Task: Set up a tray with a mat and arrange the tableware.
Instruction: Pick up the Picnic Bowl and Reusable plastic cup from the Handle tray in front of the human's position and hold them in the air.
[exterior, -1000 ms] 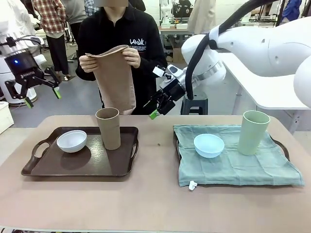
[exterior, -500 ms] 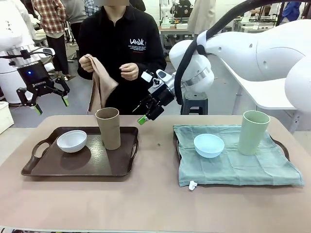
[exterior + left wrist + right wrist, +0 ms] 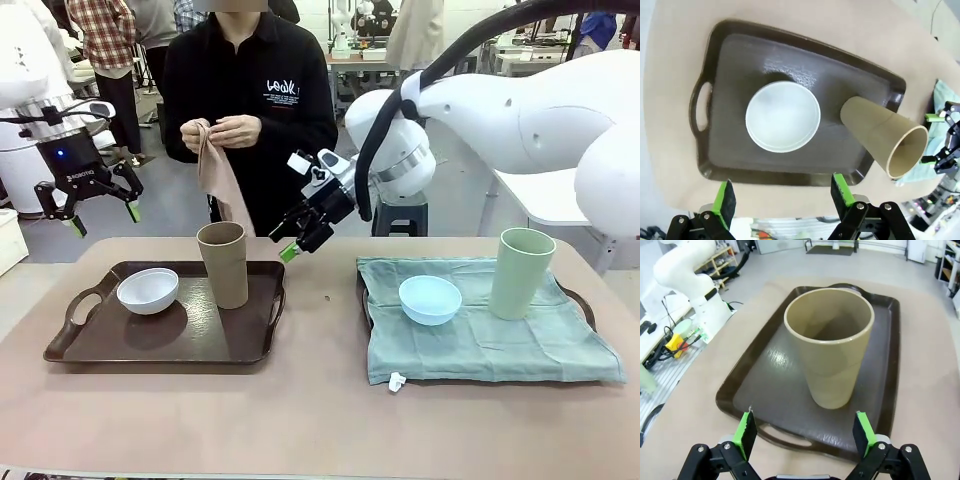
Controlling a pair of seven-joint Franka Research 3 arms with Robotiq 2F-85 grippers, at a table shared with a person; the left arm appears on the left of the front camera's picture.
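Note:
A person across the table holds a bunched tan mat (image 3: 216,176) in both hands. On the bare brown tray (image 3: 110,340) stand a white bowl (image 3: 148,290) and a tan cup (image 3: 223,263). The other tray (image 3: 583,300) carries a green mat (image 3: 480,340), a light blue bowl (image 3: 430,298) and a pale green cup (image 3: 522,272). My left gripper (image 3: 90,208) hangs open high over the brown tray's left end, looking down on the white bowl (image 3: 783,116) and tan cup (image 3: 885,137). My right gripper (image 3: 292,234) is open, just behind and right of the tan cup (image 3: 830,345).
Bare tabletop (image 3: 320,410) lies between the trays and along the near edge. The brown tray (image 3: 740,60) has handles at both ends. In the right wrist view a tray handle (image 3: 785,435) sits just ahead of my right gripper (image 3: 804,432). My left gripper (image 3: 783,195) holds nothing.
The person has dropped the spread mat and gathered it into both hands. My right gripper has moved left toward the tan cup. My left gripper shifted right and slightly lower.

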